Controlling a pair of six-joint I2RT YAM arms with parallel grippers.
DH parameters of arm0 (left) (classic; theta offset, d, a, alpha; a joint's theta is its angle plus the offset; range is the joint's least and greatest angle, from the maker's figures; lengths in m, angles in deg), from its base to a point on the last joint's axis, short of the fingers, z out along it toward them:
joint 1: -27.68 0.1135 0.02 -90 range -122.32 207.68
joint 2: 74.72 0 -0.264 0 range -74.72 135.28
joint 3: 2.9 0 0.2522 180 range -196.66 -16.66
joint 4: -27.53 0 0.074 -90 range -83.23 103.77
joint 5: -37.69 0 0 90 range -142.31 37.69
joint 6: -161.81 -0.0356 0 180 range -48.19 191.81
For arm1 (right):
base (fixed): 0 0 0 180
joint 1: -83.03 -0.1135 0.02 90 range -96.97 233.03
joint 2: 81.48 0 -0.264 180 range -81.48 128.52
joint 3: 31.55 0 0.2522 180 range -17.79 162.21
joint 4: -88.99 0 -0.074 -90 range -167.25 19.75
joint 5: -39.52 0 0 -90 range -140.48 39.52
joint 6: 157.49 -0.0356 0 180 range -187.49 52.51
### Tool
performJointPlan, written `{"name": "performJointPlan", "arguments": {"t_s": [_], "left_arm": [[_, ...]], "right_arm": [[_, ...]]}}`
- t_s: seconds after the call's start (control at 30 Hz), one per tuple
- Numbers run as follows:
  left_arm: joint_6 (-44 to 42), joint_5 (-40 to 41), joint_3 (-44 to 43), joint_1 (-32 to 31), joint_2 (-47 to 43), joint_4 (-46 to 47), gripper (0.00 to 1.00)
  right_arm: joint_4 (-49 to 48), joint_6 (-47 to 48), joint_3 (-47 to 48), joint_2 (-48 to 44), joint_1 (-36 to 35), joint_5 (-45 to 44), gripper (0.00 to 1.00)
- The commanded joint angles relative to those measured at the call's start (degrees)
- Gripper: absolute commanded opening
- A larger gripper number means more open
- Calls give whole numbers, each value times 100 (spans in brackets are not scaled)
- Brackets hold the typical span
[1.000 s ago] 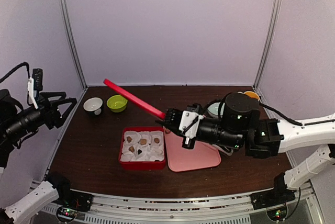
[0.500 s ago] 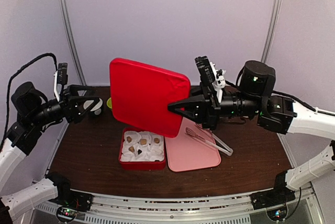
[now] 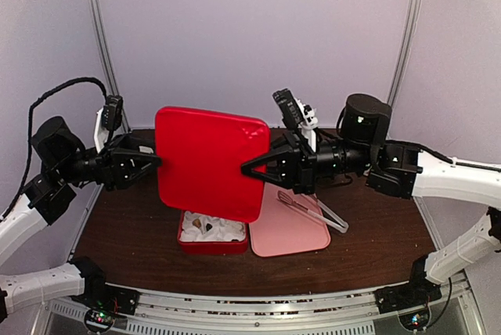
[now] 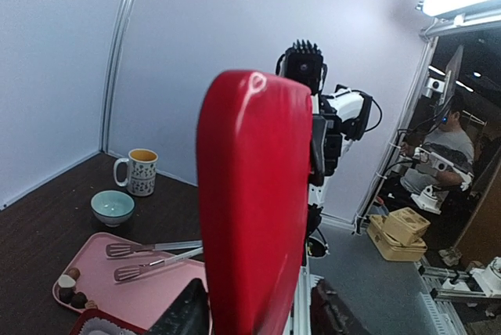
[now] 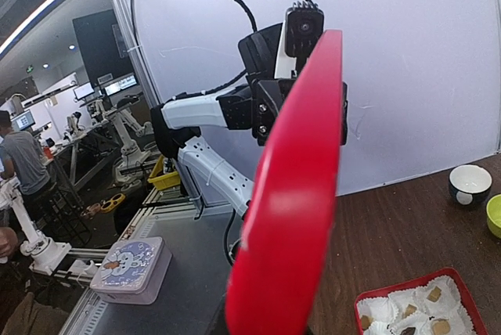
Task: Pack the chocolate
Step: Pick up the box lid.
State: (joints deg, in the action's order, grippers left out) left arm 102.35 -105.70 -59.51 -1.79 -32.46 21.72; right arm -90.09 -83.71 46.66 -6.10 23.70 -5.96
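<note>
A red lid (image 3: 207,163) stands upright on edge in the air, held between both arms above the red box (image 3: 188,241). The box holds white paper cups with pieces of chocolate (image 3: 210,227), partly hidden behind the lid. My right gripper (image 3: 249,169) is shut on the lid's right rim. My left gripper (image 3: 155,163) straddles the lid's left edge, its fingers (image 4: 188,313) still closing on either side of the lid (image 4: 254,194). A few more pieces of chocolate (image 4: 70,288) lie on the pink tray (image 4: 149,292). The right wrist view shows the lid (image 5: 297,194) edge-on and the chocolate (image 5: 407,310) below.
Metal tongs (image 3: 313,211) lie on the pink tray (image 3: 301,235) right of the box. A teal bowl (image 4: 112,207) and a patterned mug (image 4: 141,172) stand at the back right. A white bowl (image 5: 470,185) and a green bowl (image 5: 495,216) sit at the back left.
The right arm turned the lid and raised it a little. The left arm came in to the lid's left edge and its jaws narrowed round it.
</note>
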Motion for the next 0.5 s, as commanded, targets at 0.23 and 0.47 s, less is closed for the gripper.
{"name": "performJointPlan", "arguments": {"t_s": [0.23,0.47], "left_arm": [[262,127,-70,-23,180,301,11],[1209,1241,446,-25,153,1155,0]], "right_arm": [[-1736,-1230,-303,364,285,503,12],[-2472,-1855,-627,468,509,299,23]]}}
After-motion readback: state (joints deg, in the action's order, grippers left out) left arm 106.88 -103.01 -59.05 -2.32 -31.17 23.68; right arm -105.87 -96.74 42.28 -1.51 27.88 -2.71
